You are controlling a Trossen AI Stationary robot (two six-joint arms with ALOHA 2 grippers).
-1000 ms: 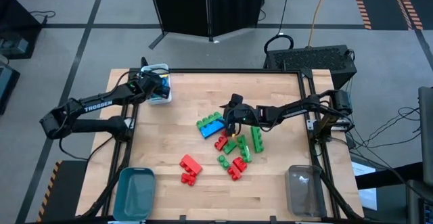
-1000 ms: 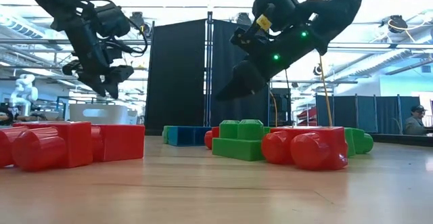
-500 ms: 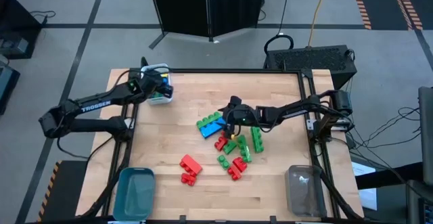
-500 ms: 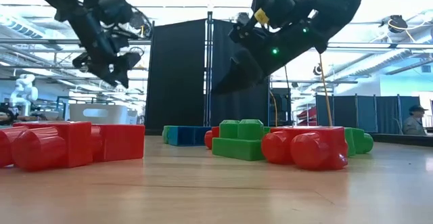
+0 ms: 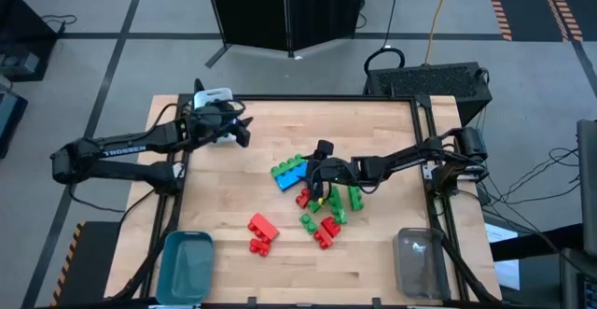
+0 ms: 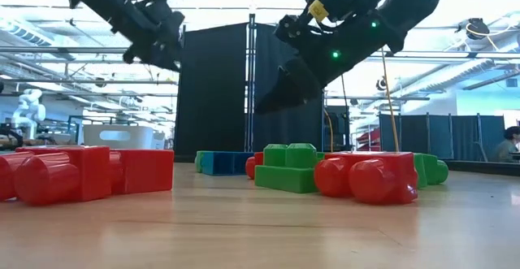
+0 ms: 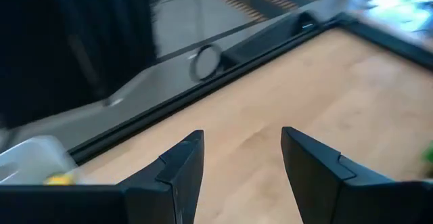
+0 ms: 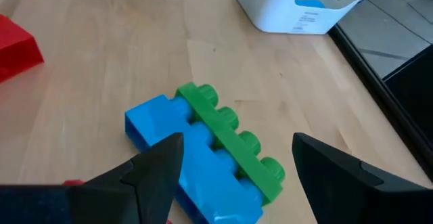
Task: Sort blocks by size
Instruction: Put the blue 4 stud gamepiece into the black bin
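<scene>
The blocks lie in a loose cluster at the table's middle: a blue brick (image 8: 196,160) with a green bar (image 8: 230,137) against its side, more green blocks (image 5: 334,202), and red blocks (image 5: 262,232) nearer the front. My right gripper (image 8: 237,139) hangs open above the blue and green pair (image 5: 289,171), clear of them. My left gripper (image 7: 242,137) is open with nothing between its fingers. It is raised over the table's far left part (image 5: 242,133), just right of the white bin (image 5: 216,113).
The white bin (image 8: 298,7) stands at the far left corner, with something yellow (image 7: 59,178) inside it. A teal bin (image 5: 187,264) sits at the near left corner and a clear bin (image 5: 420,262) at the near right. Bare wood (image 5: 373,127) lies beyond the cluster.
My left gripper has left the white bin, swinging toward the table's right and rising, and has tipped up nearer to level. It has stayed open. My right gripper has drifted a little toward the near edge above the blocks. No block has moved.
</scene>
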